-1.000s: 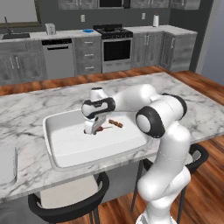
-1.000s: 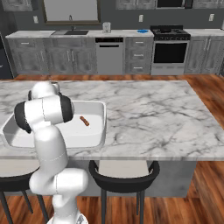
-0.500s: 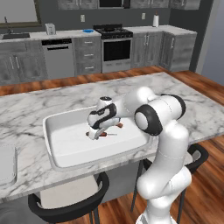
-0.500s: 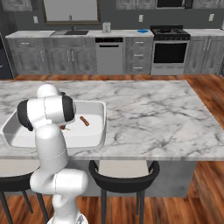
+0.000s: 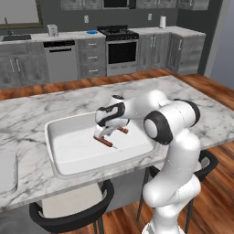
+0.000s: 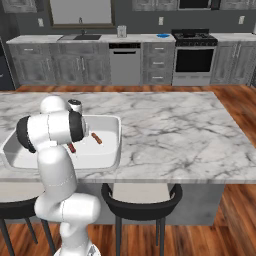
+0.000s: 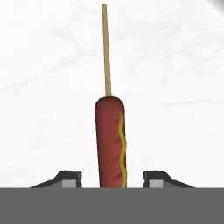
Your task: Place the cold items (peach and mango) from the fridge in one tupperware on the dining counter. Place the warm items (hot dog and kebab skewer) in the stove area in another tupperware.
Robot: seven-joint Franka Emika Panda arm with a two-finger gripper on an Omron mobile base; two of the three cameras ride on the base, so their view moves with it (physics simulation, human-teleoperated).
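We noted a glossy white arm (image 5: 176, 137), rounded segments, dark joint bands; small dark gripper (image 5: 104, 135).

Inside the white tupperware (image 5: 68, 155) the floor lies bare leftward — two sausages (image 5: 103, 142) crowd its right side.

The marble dining counter (image 5: 192, 98) spreads beneath and around the claw. Under its near edge stand two black bar stools (image 6: 142, 200). Well beyond the claw, across a wood floor (image 5: 91, 82), runs the back wall: a stove (image 5: 119, 49) with a black oven door, a dishwasher (image 6: 125, 64) (grey-fronted) beside it, grey drawers (image 6: 157, 63) between them, and a sink (image 6: 82, 36) further along.
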